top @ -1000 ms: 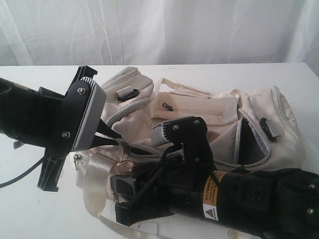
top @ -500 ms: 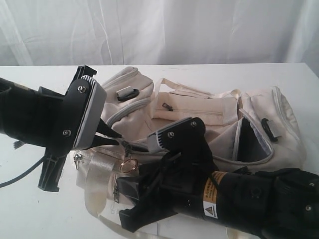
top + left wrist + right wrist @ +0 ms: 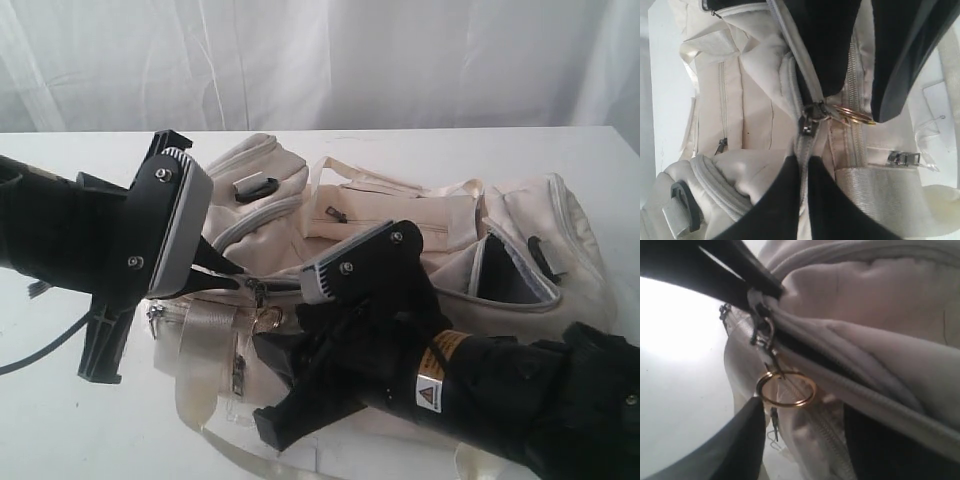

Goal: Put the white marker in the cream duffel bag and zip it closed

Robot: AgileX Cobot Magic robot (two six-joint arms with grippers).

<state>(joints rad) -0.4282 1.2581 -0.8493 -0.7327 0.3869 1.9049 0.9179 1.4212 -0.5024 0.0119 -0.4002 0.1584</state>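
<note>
The cream duffel bag [image 3: 420, 215] lies on the white table, its main zip partly open over dark lining. My left gripper [image 3: 805, 165] is shut on the grey zip tape just behind the slider [image 3: 810, 121]; its tips [image 3: 228, 275] show at the bag's left end. A gold ring [image 3: 786, 388] hangs from the slider. My right gripper [image 3: 802, 412] is open, one finger [image 3: 745, 440] on each side of the bag fabric just under the ring, touching neither. The white marker is out of view.
A side pocket [image 3: 510, 275] gapes open at the bag's right end. Small black clips [image 3: 255, 187] sit on the end pockets. A shiny webbing strap [image 3: 205, 330] and a small metal zip pull [image 3: 902, 158] lie near the front. White curtain hangs behind the table.
My right gripper has tilted and shifted rightward beside the ring, and the ring has swung slightly right. The bag's right end looks much the same. My left gripper has kept its hold.
</note>
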